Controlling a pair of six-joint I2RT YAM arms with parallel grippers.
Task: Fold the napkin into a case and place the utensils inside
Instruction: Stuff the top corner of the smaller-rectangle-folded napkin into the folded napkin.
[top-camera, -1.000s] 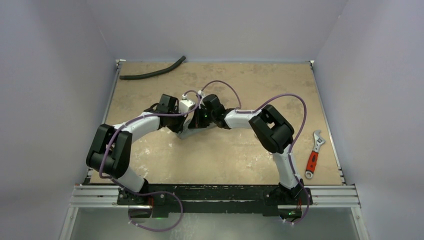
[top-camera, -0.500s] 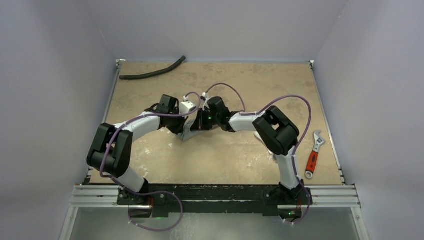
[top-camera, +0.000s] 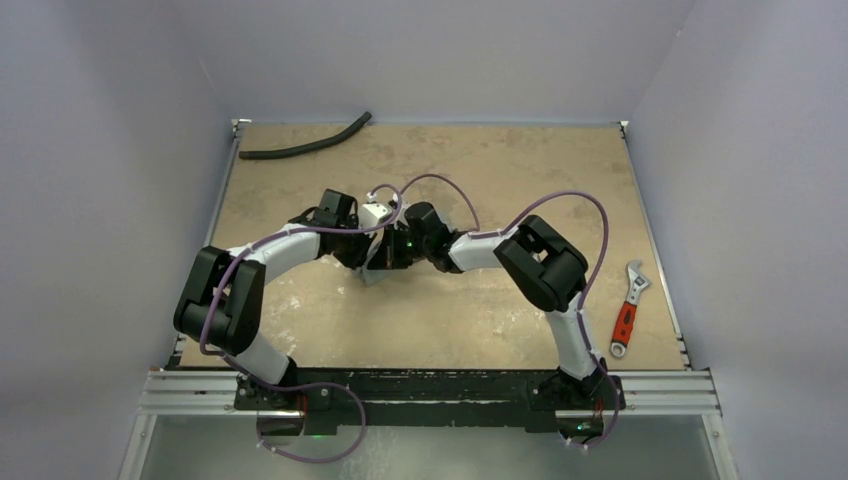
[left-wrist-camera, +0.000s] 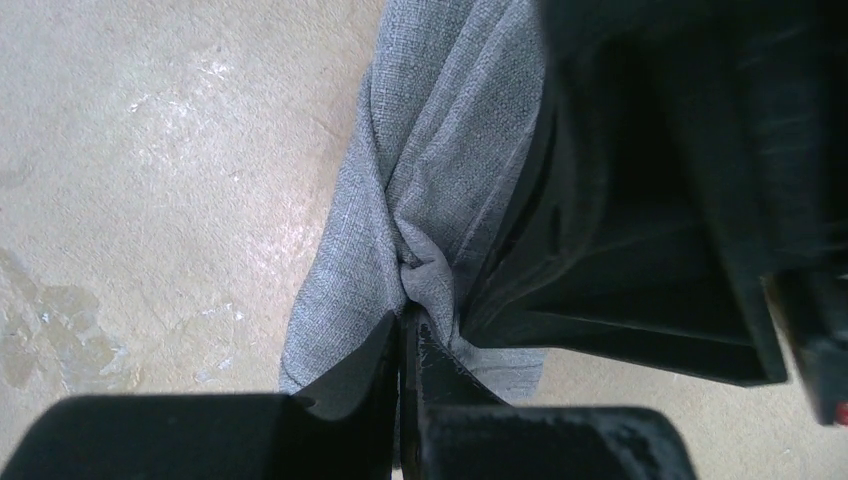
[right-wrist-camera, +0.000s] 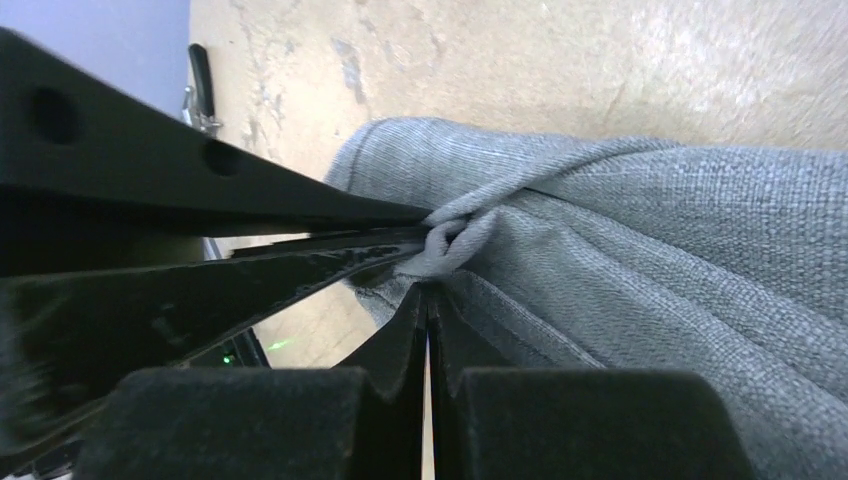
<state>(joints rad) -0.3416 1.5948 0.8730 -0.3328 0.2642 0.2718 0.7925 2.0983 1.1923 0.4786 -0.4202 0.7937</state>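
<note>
The left gripper (left-wrist-camera: 405, 335) is pinched tight on a bunched fold of the napkin (left-wrist-camera: 440, 170), its dark fingertips pressed together with only cloth between them. The right gripper (right-wrist-camera: 428, 300) is shut, its tips against the cloth beside the same knot from the opposite side, so the two tools meet almost tip to tip. Each wrist view is partly filled by the other arm's black body.

The napkin is plain grey woven fabric, gathered into a twisted bundle with creases running out from the pinch. From above it sits mid-table, mostly hidden under the grippers. Whether it hangs clear of the surface cannot be told.

Bare tan table (top-camera: 470, 310) lies open on every side of the bundle. A black hose (top-camera: 305, 146) rests at the far left corner and a red-handled wrench (top-camera: 626, 312) near the right edge — both well apart from the cloth.
</note>
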